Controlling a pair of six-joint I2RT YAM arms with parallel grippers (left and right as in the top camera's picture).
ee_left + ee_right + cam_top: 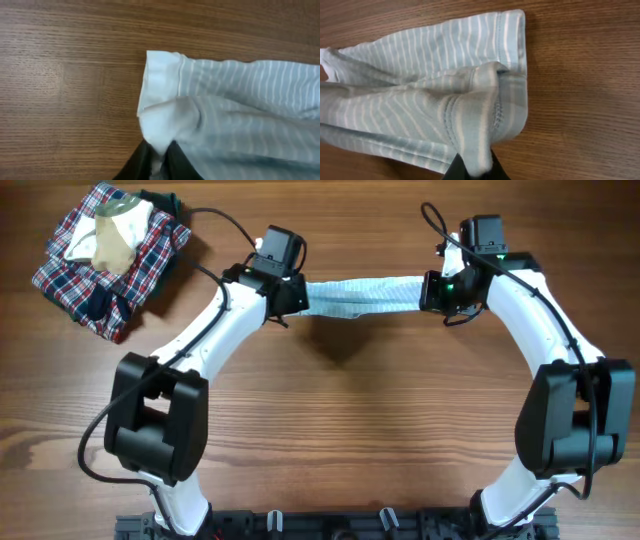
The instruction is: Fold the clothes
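Observation:
The clothes (360,296) are one small pale blue-white striped garment, stretched in a band between my two grippers over the far middle of the table. My left gripper (292,293), slightly open, is on its left end; in the left wrist view (159,156) the black fingers pinch a white fold of the garment (240,115). My right gripper (432,291) is shut on its right end; in the right wrist view (476,169) the fingers pinch a bunched striped edge of the garment (430,100). The middle of the band sags slightly.
A pile with a red-navy-white plaid garment (95,275) and a beige-cream garment (118,235) on top lies at the far left corner. The wooden table (340,420) spreads in front of the arms. Cables run along both arms.

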